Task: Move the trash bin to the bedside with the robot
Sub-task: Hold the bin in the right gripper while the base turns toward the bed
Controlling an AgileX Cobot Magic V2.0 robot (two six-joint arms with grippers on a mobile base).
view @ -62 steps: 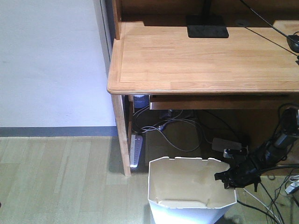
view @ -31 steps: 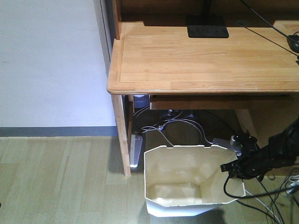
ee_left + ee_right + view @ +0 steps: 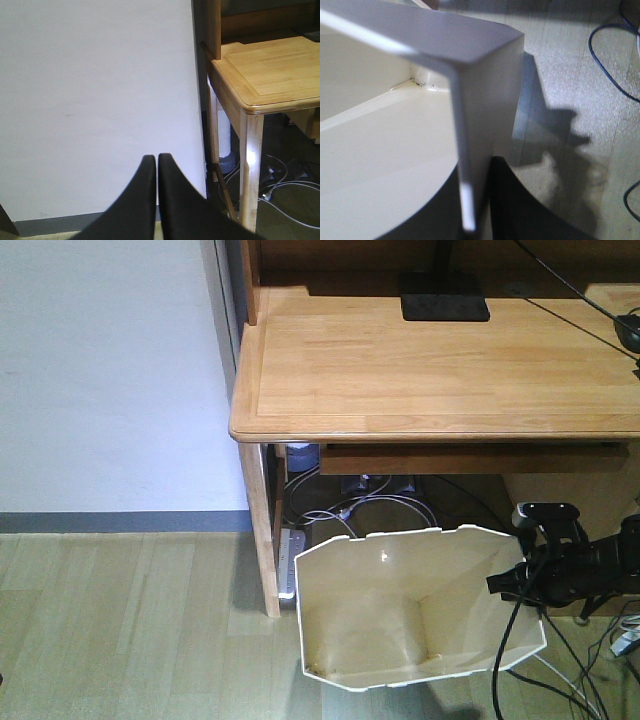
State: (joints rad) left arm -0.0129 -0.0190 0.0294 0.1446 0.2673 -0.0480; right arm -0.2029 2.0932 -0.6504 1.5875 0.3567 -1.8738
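One trash bin higher, more tilted; right claw clamped on it, left claw together.

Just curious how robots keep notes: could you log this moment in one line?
right gripper: shut on trash bin rim | trash bin: tilted, in front of desk | left gripper: shut, empty | bedside: not in view

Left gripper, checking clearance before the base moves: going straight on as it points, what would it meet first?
Probably the white wall, straight beyond the shut left gripper; the desk leg stands off to the right. Distance unclear.
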